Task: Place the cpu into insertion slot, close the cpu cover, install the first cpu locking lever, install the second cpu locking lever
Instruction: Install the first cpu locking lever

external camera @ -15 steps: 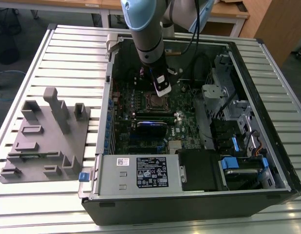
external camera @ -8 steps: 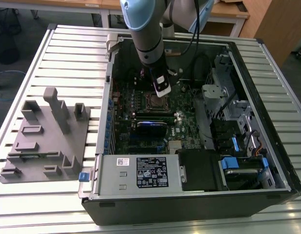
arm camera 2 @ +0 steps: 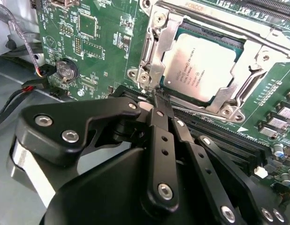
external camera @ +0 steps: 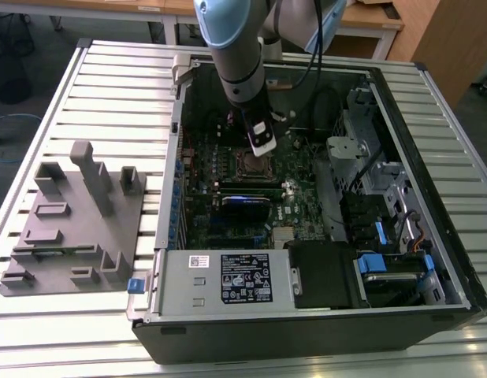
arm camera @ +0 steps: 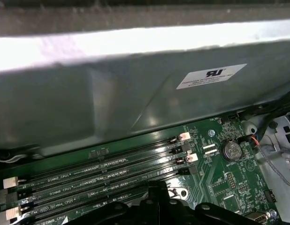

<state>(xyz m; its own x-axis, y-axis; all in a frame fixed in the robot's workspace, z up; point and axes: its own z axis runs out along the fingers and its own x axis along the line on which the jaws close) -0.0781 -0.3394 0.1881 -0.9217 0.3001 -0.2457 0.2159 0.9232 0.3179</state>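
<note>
The cpu (arm camera 2: 201, 65), a silver-grey square chip, lies flat in the insertion slot (external camera: 255, 164) on the green motherboard. The cpu cover (arm camera 2: 156, 47), a silvery metal frame, is folded down around the chip, which shows through its window. My gripper (arm camera 2: 155, 96) has its black fingers (arm camera 2: 160, 140) pressed together, with the tips at the socket's near corner, just beside the frame's edge. I cannot tell whether the tips touch a locking lever. In the exterior view the gripper (external camera: 265, 146) hangs inside the open computer case, directly over the socket.
Long black memory slots (arm camera: 112, 168) run beside the socket, near a coin battery (arm camera 2: 66, 70) and red-black cables (arm camera 2: 27, 86). The grey case wall (arm camera: 135, 93) stands close by. Drive cages and cables (external camera: 369, 181) crowd the exterior view's right. A grey fixture block (external camera: 74, 220) sits outside the case.
</note>
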